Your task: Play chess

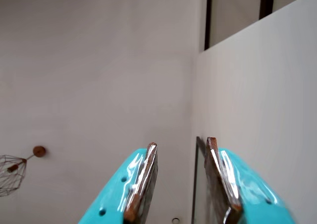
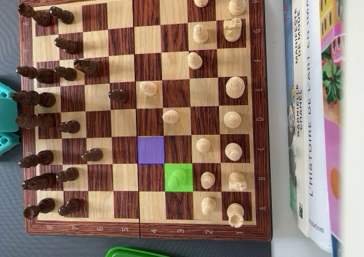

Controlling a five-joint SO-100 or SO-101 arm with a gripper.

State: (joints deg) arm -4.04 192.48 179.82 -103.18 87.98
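In the overhead view a wooden chessboard [image 2: 259, 98] lies flat, with dark pieces [image 2: 35, 99] along its left side and light pieces [image 2: 233, 119] toward its right. One square is tinted purple [image 2: 151, 150] and is empty. The square diagonally below it is tinted green, and a bishop [image 2: 178, 177] stands on it. A turquoise part of the arm [image 2: 5, 123] shows at the left edge, off the board. In the wrist view my gripper [image 1: 182, 142] points up at a pale wall, away from the board. Its turquoise fingers [image 1: 141, 177] stand apart with nothing between them.
Books [image 2: 310, 98] lie along the board's right side. A green object [image 2: 133, 251] pokes in at the bottom edge. The wrist view shows a white partition [image 1: 257, 95] at the right and a wire lamp [image 1: 12, 172] at the left.
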